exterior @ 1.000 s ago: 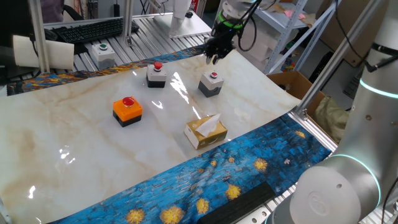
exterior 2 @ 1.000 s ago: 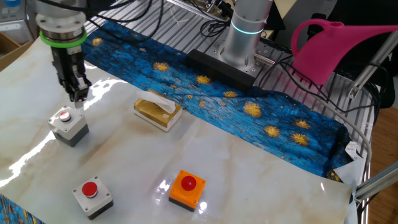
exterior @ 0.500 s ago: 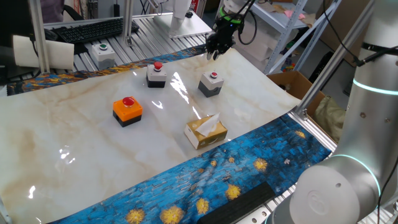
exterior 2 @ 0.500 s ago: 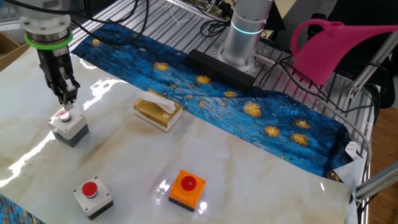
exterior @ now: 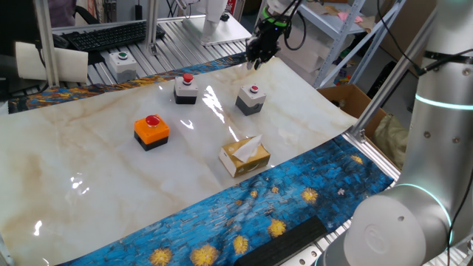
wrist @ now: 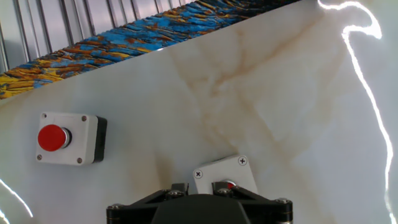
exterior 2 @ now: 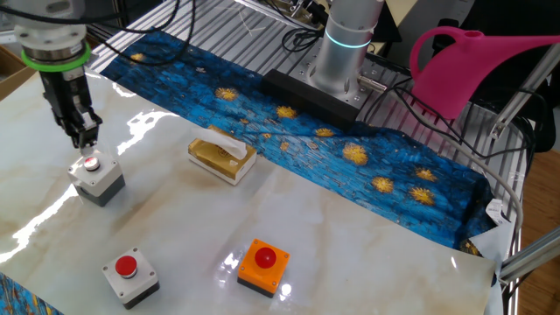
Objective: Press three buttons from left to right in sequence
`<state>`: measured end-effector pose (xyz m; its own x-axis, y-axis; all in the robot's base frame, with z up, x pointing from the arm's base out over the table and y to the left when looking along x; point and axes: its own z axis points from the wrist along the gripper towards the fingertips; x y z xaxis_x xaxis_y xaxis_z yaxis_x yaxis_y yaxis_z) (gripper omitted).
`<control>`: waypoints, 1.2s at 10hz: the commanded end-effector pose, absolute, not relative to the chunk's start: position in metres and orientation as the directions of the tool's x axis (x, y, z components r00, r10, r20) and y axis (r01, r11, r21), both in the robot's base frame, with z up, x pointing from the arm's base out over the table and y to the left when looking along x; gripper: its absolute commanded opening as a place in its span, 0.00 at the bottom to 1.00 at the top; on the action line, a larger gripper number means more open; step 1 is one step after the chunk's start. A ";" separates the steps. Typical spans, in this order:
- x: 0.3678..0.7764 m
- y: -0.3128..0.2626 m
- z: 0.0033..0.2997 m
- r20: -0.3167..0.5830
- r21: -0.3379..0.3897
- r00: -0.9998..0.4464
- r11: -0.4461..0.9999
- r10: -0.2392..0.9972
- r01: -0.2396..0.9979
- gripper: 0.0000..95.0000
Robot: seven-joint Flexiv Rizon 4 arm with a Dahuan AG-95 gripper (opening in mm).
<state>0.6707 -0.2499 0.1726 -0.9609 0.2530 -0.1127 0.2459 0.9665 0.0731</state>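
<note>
The orange button box (exterior: 151,130) stands on the left of the marble board, also seen in the other fixed view (exterior 2: 264,266). The middle grey button box (exterior: 186,89) (exterior 2: 129,276) (wrist: 65,138) stands behind it. The right grey button box (exterior: 251,99) (exterior 2: 96,178) (wrist: 225,177) is nearest my gripper (exterior: 255,65) (exterior 2: 85,142). The gripper hangs above and a little beyond this box, not touching it. Its fingertips meet in a point in the other fixed view and hold nothing. In the hand view only the gripper body (wrist: 202,205) shows, partly covering the box's red button.
A yellow tissue box (exterior: 244,155) (exterior 2: 221,157) lies near the front of the board. A pale box with a green button (exterior: 122,65), a keyboard (exterior: 103,33) and a paper roll (exterior: 52,63) sit behind the board. The robot base (exterior 2: 346,52) and a pink watering can (exterior 2: 472,66) stand beside it.
The gripper has sunk slightly and moved a little sideways, above the right grey button. The buttons and tissue box have not moved.
</note>
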 end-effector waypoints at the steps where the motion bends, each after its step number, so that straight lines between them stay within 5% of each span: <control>1: 0.668 -0.249 0.173 -0.107 0.091 -0.945 0.950 0.309 0.300 0.80; 2: 0.668 -0.249 0.173 -0.108 0.089 -0.945 0.950 0.309 0.301 1.00; 8: 0.668 -0.244 0.160 -0.092 0.146 -0.941 0.939 0.327 0.312 1.00; 9: 0.665 -0.242 0.158 -0.087 0.160 -0.938 0.934 0.336 0.319 0.80; 12: 0.658 -0.227 0.153 -0.082 0.164 -0.927 0.922 0.367 0.350 0.80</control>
<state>0.6584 -0.2258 0.1526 -0.9264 0.3669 -0.0842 0.3504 0.9223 0.1633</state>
